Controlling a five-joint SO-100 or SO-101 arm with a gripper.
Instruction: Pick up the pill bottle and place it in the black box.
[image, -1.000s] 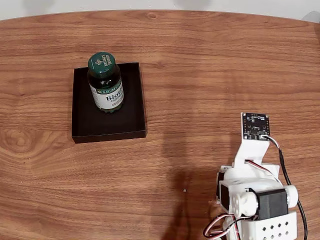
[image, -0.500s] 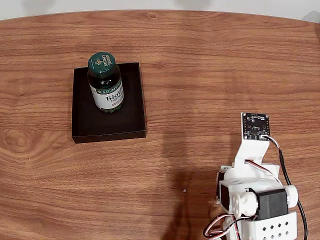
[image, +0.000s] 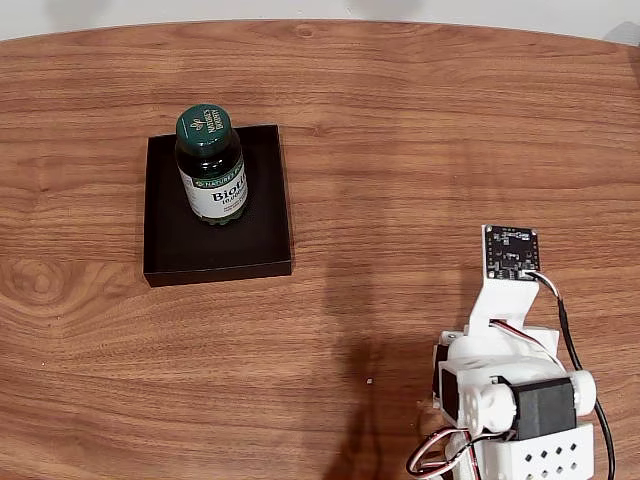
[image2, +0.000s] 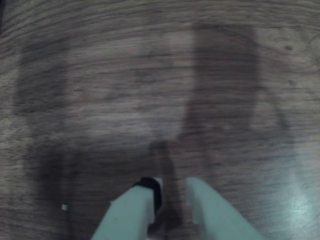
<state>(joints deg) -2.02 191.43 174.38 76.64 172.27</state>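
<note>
Hand (image2: 170, 192) is hanging low over bare tabletop (image2: 150, 90) in the wrist view, fingers nearly together with a narrow gap, gripping nothing. In the fixed view the arm (image: 505, 385) is sitting folded at the lower right, well apart from the work. Nothing is shifting against the frames from a second ago. Pill bottle (image: 211, 166) is standing upright inside the black box (image: 262, 240), toward its far end. Placement is looking done; arm is parking.
</note>
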